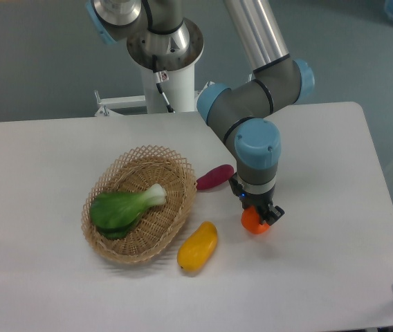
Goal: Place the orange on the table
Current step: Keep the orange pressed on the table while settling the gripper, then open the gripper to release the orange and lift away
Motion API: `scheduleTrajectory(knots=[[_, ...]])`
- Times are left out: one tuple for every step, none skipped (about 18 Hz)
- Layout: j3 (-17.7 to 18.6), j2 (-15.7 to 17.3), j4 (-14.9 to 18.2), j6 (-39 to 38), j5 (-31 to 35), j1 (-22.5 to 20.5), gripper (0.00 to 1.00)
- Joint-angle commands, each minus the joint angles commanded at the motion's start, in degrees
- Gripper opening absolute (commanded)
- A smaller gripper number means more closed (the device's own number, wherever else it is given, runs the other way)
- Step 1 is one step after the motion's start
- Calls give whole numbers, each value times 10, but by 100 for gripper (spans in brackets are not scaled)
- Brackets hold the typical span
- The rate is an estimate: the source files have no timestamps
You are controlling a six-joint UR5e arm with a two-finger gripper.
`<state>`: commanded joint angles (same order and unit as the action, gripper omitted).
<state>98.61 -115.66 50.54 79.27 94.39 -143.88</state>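
Note:
The orange point(253, 222) is a small bright orange fruit, partly covered from above by my gripper point(257, 216). The black fingers are shut on it from both sides. It hangs at or just above the white table point(321, 207), right of the yellow fruit; I cannot tell whether it touches the surface. The arm's blue-capped wrist stands straight over it.
A wicker basket point(176, 173) holding a green leafy vegetable point(124, 207) sits left of the gripper. A yellow-orange mango-like fruit point(198, 246) lies by the basket's lower right rim. A purple oblong vegetable point(214, 177) lies just behind the gripper. The robot's base point(165, 48) stands at the back.

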Motion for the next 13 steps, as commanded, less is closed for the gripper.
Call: scheduleTrajectory(knots=[[0,1,1,2,0,0,97],[1,2,1,1,0,0,100],[1,4,1,1,0,0,100],[0,7,0,1,-1,0,100],[-5,15,2,1,-1,0,100],[-11,19,4,1,-2,-1,100],[-20,24,5,0,-6,-1,100],[-27,26,6,0,-7,-1,100],[-36,27,8,-3,-7,-1,100],[-46,27,11,-6,-6,0,100],[-55,28,13,-6,-5,0,100],[-65,32,17,-6,-6,0,100],[-88,39,47,-6,-6,-2,100]])
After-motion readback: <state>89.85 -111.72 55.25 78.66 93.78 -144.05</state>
